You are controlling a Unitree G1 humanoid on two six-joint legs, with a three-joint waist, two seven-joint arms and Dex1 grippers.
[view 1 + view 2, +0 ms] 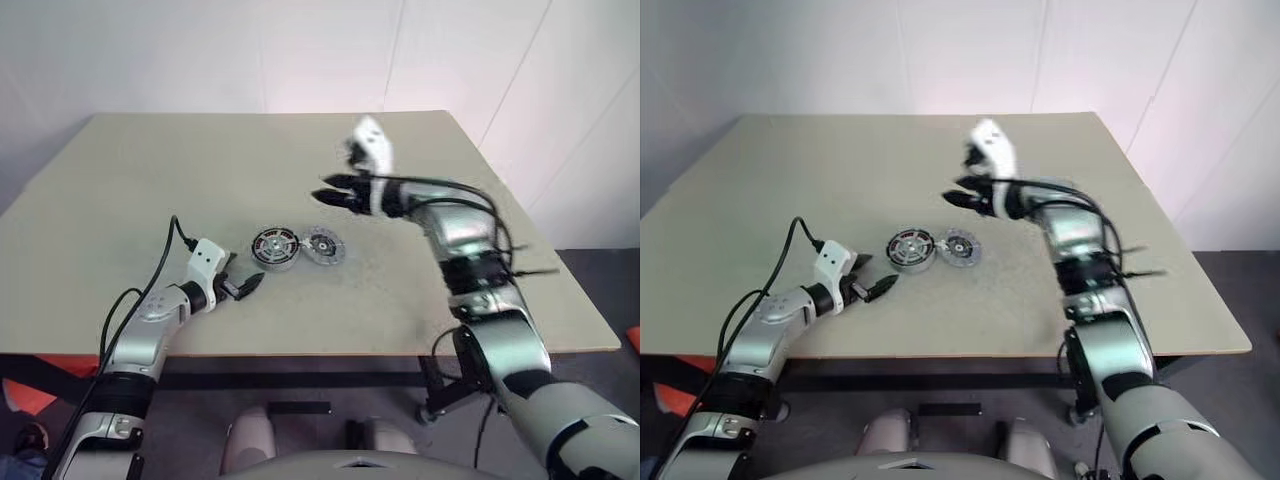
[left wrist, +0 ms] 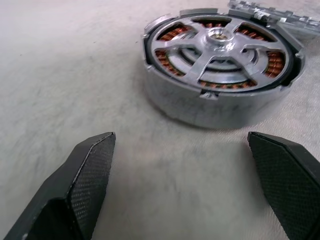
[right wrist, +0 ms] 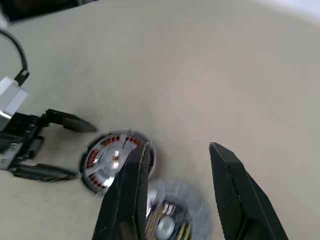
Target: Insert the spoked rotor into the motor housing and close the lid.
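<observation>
My left gripper (image 2: 185, 185) and right gripper (image 3: 175, 190) are both open and empty; the lid (image 1: 323, 246) looks thin, hard and slippery, so I'd pinch its ribbed edge.

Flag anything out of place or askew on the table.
Nothing is spilled or damaged. The spoked rotor sits flat inside the motor housing, but the lid lies on the table beside it, not yet fitted.

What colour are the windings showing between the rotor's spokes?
Copper-orange, seen through the silver spoked rotor seated in the motor housing; clearest in the left wrist view.
</observation>
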